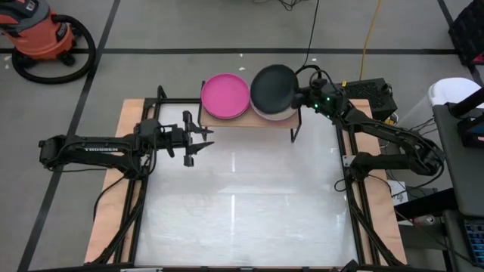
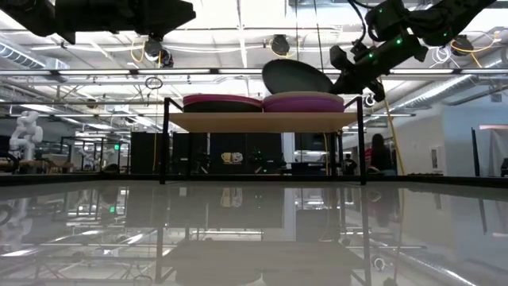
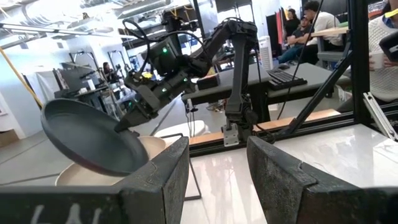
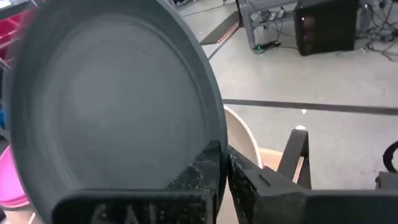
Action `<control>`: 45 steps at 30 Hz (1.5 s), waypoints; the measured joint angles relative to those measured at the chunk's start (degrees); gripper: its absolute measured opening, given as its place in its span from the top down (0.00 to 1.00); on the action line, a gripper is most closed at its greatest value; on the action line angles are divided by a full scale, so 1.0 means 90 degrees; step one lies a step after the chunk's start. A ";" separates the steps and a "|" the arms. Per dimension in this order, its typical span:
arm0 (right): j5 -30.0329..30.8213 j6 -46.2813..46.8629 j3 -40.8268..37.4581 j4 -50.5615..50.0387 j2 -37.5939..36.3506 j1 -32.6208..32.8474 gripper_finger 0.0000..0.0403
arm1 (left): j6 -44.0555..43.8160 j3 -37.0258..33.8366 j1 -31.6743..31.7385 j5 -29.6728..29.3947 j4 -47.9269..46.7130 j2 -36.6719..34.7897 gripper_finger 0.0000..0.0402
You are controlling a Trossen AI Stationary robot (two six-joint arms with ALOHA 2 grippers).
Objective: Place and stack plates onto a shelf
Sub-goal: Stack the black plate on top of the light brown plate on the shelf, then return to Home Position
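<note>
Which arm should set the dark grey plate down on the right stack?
Right. The right gripper already pinches the dark grey plate by its rim, tilted above the right stack on the shelf. The left gripper hangs open over the table, holding nothing.

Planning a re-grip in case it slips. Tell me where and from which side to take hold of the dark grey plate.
Grip the dark grey plate by its thin rim, from the right arm's side, as the right gripper does now. It hangs tilted over the beige plate on the shelf, so only that raised edge looks free to pinch.
</note>
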 joint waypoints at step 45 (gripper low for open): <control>-0.0332 -0.1809 -0.3485 0.3018 -0.3980 0.2263 0.86 | -0.0107 -0.1101 0.0695 -0.1589 -0.0735 -0.3099 0.58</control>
